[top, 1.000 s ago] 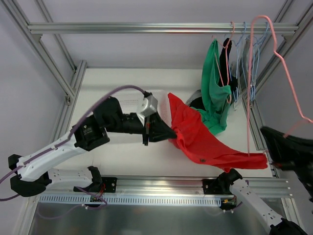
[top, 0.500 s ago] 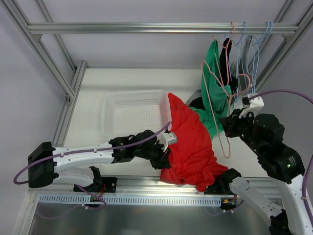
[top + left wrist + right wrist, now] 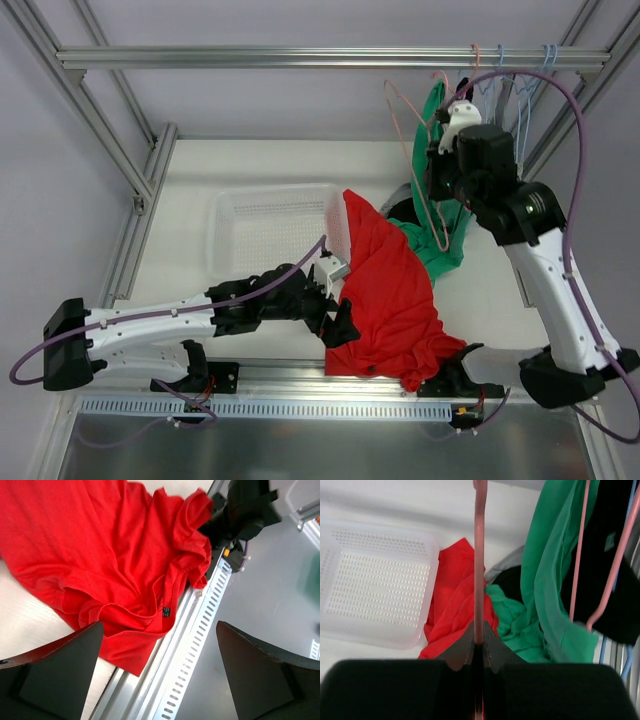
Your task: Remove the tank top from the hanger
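Observation:
The red tank top (image 3: 392, 300) lies crumpled on the table, off the hanger, with its lower end draped over the front rail. In the left wrist view the tank top (image 3: 100, 555) fills the upper left. My left gripper (image 3: 343, 325) sits at its left edge, open, and nothing lies between the fingers (image 3: 50, 675). My right gripper (image 3: 437, 188) is raised at the back right. In the right wrist view that gripper (image 3: 479, 645) is shut on the bare pink hanger (image 3: 479, 555).
A white perforated basket (image 3: 265, 225) stands left of the tank top. A green garment (image 3: 435, 130) and a black one (image 3: 605, 555) hang from the top rail (image 3: 300, 57) beside several pink and blue hangers (image 3: 510, 90). More green and black cloth (image 3: 440, 250) lies heaped below them.
My left gripper has opened and let go of the red tank top, which now rests on the table. My right arm has carried the pink hanger down and back toward the rail.

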Robot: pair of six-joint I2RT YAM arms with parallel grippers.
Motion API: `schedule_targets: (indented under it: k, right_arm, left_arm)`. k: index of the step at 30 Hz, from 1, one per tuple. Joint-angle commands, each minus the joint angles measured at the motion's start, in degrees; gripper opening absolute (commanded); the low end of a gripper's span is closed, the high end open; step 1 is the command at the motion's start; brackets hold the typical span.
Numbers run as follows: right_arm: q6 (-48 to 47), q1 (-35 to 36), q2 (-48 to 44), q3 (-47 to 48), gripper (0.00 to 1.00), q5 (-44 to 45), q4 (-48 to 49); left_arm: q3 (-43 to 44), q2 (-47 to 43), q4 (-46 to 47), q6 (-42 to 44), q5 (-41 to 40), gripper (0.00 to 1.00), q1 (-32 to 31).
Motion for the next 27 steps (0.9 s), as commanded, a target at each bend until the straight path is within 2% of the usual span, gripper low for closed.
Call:
schedule_targets:
  k: [1, 5, 10, 17, 24, 26, 27]
  right_arm:
    - [-3.8, 0.0, 5.7, 9.5, 0.0, 2.8, 2.1]
    - [-5.3, -2.1, 17.3, 21.7, 0.0, 2.6, 1.4]
    - [-4.5, -4.3, 22.9, 25.8, 0.0, 1.0, 1.4]
    - [-4.5, -6.0, 26.1, 24.3, 0.0, -1.3, 1.4]
    - [-3.0, -6.1, 22.4, 16.1, 0.0, -3.6, 3.3]
    - [-2.8, -6.2, 21.9, 16.0, 0.1, -4.0, 3.3]
    - [-2.8, -6.2, 21.4, 15.9, 0.19, -4.3, 3.3]
  left_arm:
    - [-1.3, -4.5, -1.3, 0.4, -2.7, 0.99, -0.7]
    - [-2.7, -7.2, -3.7, 0.5, -3.0, 0.99, -0.9]
    - [-3.5, -8.5, -4.6, 0.4, -4.6, 0.99, -1.9]
    - [-3.2, -6.5, -4.8, 0.9, -5.1, 0.99, -2.3]
    - [-0.5, -2.6, -4.8, 1.7, -6.2, 0.99, -3.5]
    - [1.0, -1.0, -4.8, 2.2, -6.2, 0.99, -3.7]
    - [1.4, -0.5, -4.8, 2.2, -7.8, 0.99, -3.7]
